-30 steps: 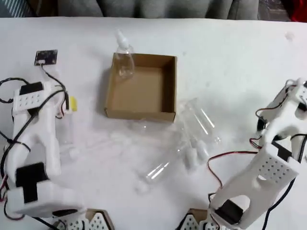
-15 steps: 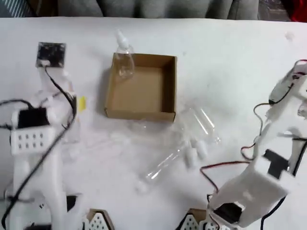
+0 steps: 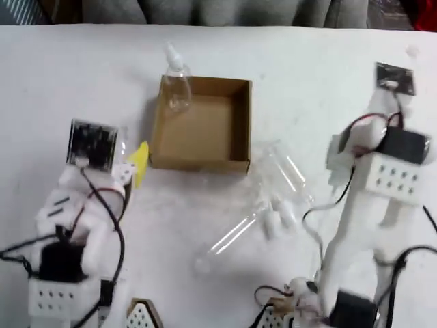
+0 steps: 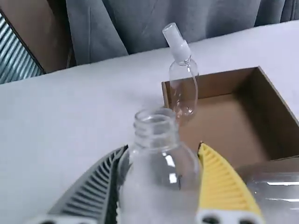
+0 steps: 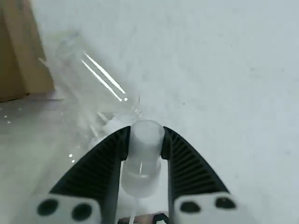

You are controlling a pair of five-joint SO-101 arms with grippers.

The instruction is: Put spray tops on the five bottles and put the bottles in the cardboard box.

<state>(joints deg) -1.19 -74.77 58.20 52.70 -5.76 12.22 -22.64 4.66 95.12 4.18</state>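
At the left, the left gripper pinches an open-necked clear bottle by its body, below the shoulder, and holds it upright above the table. I judge this bottle is empty, light, smooth and thin-walled, so a hard squeeze can dent it. The body is a good place to hold, as the neck stays free.

In the middle stands the cardboard box. One capped bottle is at its far left corner; I cannot tell if it is inside.

Right of the box lie at least two bare bottles, perhaps three, and two loose spray tops.

At the right, the right gripper clamps one spray top by its sides. It seems small, stiff and light.
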